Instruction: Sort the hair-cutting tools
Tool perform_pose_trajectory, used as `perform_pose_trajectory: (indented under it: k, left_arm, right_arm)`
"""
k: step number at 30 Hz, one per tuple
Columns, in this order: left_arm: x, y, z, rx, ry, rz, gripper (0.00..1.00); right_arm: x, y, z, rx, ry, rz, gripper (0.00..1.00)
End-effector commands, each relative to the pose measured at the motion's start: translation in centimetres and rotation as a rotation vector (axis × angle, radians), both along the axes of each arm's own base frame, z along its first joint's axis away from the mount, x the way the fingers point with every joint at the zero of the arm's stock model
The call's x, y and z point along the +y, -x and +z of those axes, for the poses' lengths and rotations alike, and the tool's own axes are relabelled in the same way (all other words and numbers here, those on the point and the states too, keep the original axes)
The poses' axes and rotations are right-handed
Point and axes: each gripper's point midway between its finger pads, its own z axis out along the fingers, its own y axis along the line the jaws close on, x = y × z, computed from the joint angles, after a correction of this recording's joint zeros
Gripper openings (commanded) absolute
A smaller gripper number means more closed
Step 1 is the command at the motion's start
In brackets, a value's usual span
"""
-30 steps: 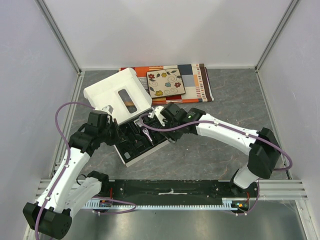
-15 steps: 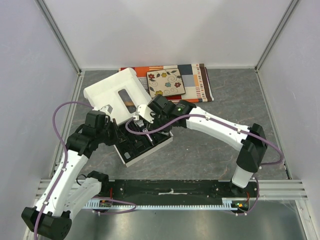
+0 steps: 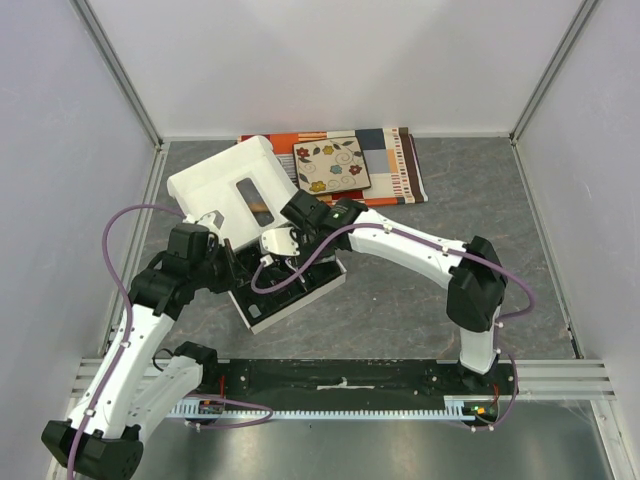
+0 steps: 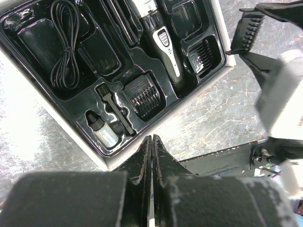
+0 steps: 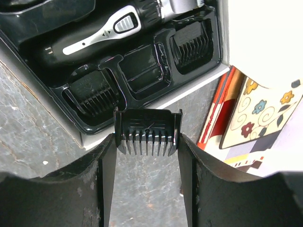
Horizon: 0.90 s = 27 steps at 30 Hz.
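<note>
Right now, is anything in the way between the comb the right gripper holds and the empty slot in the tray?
Nothing visible is. The comb, held in the right gripper, hovers near the rim of the tray. The middle slot looks empty, with other combs filling the slots on both sides of it.

A white box (image 3: pixel 215 182) lies open on the grey desk (image 3: pixel 430 300), its lid tipped back toward the left wall and its black tray (image 3: pixel 268 298) showing in front. The left arm (image 3: pixel 150 305) and right arm (image 3: pixel 410 245) meet over that tray, their jaws too dark against it to read. Behind them, a flowered tile (image 3: pixel 332 165) rests on a striped orange cloth (image 3: pixel 400 170).
</note>
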Motion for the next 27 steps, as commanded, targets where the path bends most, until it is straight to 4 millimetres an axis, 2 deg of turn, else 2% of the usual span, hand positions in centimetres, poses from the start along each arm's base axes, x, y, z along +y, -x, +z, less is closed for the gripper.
perform_pose_trajectory:
  k: [1,11,15,19,27]
  left_arm:
    - [-0.3,-0.1,0.9,-0.05,-0.001,-0.058,0.04]
    - [-1.0,-0.1,1.2,-0.087,0.013,-0.118,0.04]
    - [-1.9,0.1,1.6,-0.116,0.055,-0.177,0.05]
    - [-2.7,0.2,2.1,-0.147,0.092,-0.219,0.06]
    - [-3.3,0.5,1.8,-0.139,0.116,-0.253,0.07]
  right_arm:
    - [1.0,-0.7,-0.4,-0.033,0.043,0.154,0.45]
    - [1.9,-0.9,-3.4,-0.007,0.109,0.308,0.45]
    - [2.7,-0.7,-4.6,0.018,0.11,0.343,0.43]
    - [3.1,-1.1,-5.0,0.011,0.121,0.352,0.43]
    - [3.8,-2.0,-5.0,-0.014,0.129,0.366,0.44]
